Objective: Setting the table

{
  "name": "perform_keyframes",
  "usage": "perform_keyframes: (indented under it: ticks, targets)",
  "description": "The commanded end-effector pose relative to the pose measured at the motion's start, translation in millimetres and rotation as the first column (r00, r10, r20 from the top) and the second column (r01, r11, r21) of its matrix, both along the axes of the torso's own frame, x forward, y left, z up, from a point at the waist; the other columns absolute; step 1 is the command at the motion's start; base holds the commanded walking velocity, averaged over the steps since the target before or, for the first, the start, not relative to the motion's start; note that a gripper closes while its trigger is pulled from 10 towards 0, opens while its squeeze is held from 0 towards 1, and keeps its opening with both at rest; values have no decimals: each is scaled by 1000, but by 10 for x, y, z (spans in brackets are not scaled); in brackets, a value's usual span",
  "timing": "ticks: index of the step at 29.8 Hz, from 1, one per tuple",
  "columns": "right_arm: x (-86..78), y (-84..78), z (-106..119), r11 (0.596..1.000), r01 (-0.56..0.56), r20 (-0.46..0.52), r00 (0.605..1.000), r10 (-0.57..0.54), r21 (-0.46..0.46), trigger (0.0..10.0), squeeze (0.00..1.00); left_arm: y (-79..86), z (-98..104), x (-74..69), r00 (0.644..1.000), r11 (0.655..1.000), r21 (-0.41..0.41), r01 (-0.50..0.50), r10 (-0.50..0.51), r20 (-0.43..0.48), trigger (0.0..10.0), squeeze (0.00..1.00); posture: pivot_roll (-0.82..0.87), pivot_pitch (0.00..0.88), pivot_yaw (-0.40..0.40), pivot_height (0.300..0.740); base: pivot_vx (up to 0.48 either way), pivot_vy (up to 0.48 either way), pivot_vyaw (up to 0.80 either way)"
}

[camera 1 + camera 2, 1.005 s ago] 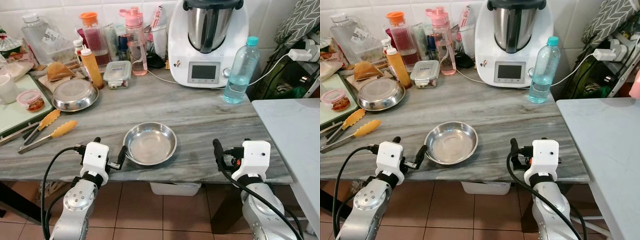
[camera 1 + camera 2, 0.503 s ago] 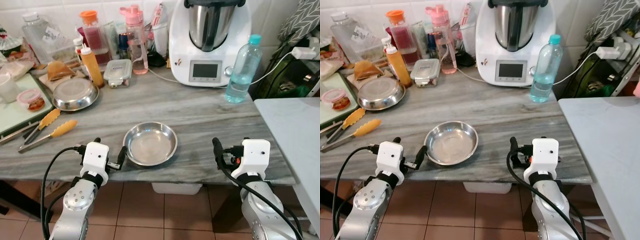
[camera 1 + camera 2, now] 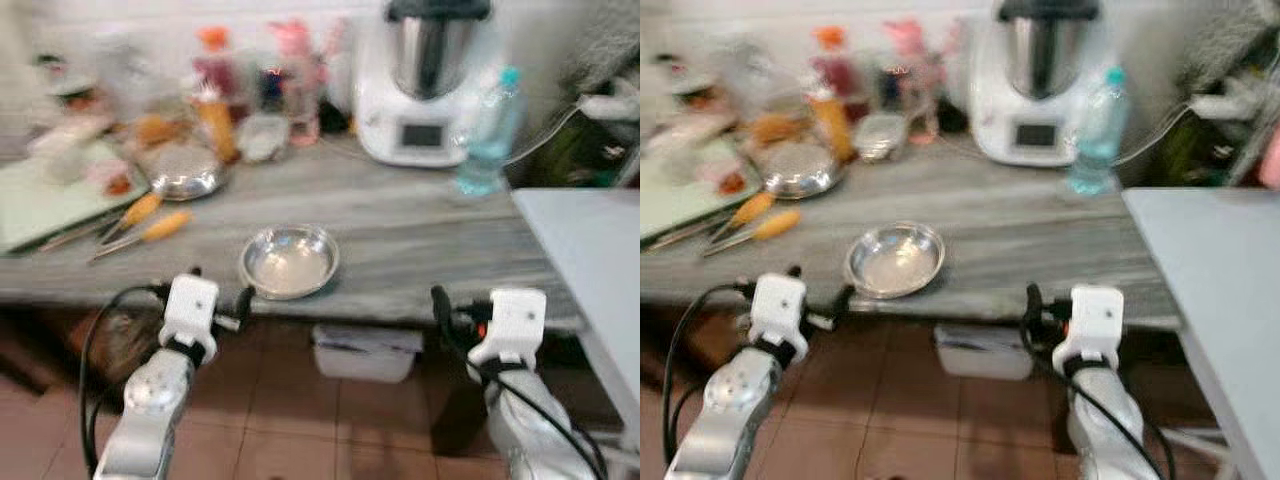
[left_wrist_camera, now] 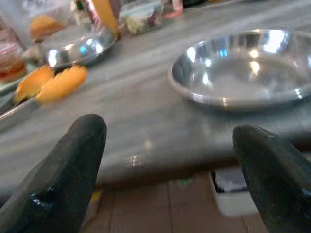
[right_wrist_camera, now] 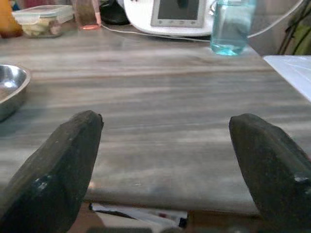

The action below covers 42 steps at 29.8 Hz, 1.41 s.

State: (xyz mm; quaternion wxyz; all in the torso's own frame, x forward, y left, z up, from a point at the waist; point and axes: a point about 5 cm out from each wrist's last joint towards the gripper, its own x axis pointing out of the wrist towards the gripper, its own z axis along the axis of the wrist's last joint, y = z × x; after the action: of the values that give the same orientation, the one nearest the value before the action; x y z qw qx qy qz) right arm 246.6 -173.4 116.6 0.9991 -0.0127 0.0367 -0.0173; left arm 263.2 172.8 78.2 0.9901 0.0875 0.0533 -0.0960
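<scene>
Nearest are the two arms, held out level in front of the counter edge with tiled floor below them. The left gripper point(image 4: 165, 160) has its two black fingers spread wide and holds nothing; it sits just short of the counter's front edge, near the steel bowl point(image 3: 288, 261). The right gripper point(image 5: 167, 160) is likewise spread wide and empty, facing a bare stretch of the grey marble counter point(image 3: 420, 225). Under the counter, between the arms, a pale plastic bin point(image 3: 365, 352) stands on the floor.

The steel bowl rests upright and empty close to the front edge of the counter, ahead and a little to the right of the left gripper. It looks thin, rigid and light, with a smooth polished surface that is likely to be slippery against hard fingers. The sensible hold seems to be a pinch across the rolled rim at the near side, one finger inside and one outside, kept level so it does not swing or slide out. It will not break if dropped, but it would clatter and roll.

Further back on the left lie orange-handled tongs point(image 3: 140, 225) and a second steel dish point(image 3: 185, 172). Against the wall stand a blur of bottles and containers, a white kitchen machine point(image 3: 428, 85) and a clear water bottle point(image 3: 490, 135). A white table point(image 3: 590, 250) stands to the right.
</scene>
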Motion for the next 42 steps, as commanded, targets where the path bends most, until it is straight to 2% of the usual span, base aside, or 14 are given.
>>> perform_keyframes:
  ticks: [1, 5, 8, 15, 22, 26, 32, 42]
  targets:
    - [1, 34, 18, 1000, 0, 12, 1000, 0, 13, 10000, 0, 22, 119, 102, 999, 1000, -1, 18, -18, 43, 10000, 0, -95, 12, 97, 740, 0, 0, 0]
    - [7, 33, 31, 1000, 4, 21, 1000, -4, 9, 10000, 0, 16, 185, 177, 998, 999, -38, 11, -8, 66, 10000, 0, -89, 12, 99, 740, 0, 0, 0]
    - [14, 36, 29, 1000, 3, 23, 1000, -3, 10, 10000, 0, 2, 207, 182, 997, 999, -43, 23, -20, 74, 10000, 0, -85, 13, 101, 740, 0, 0, 0]
    - [19, 49, -3, 1000, 3, 16, 1000, -3, 14, 10000, 0, 10, 153, 92, 997, 998, -33, 62, -60, 58, 10000, 0, -75, 14, 101, 740, 0, 0, 0]
    - [32, 71, 10, 1000, -3, 24, 1000, 2, 22, 10000, 0, -31, 131, -8, 994, 993, -63, 100, -98, 40, 10000, 0, -71, 8, 99, 740, 0, 0, 0]
    - [25, 50, 4, 1000, 3, 21, 1000, -4, 31, 10000, 0, -7, 82, -84, 994, 994, -36, 105, -104, 16, 10000, 0, -70, 10, 95, 740, 0, 0, 0]
    - [13, 49, -2, 1000, -1, 16, 1000, 0, 31, 10000, 0, 13, 84, -67, 997, 997, -19, 75, -75, 11, 10000, 0, -74, 13, 90, 740, 0, 0, 0]
    - [9, 9, 9, 1000, 9, 19, 1000, -10, 24, 10000, 0, -13, 76, -10, 998, 998, -16, 67, -67, 8, 10000, 0, -88, 9, 92, 740, -258, 0, 0]
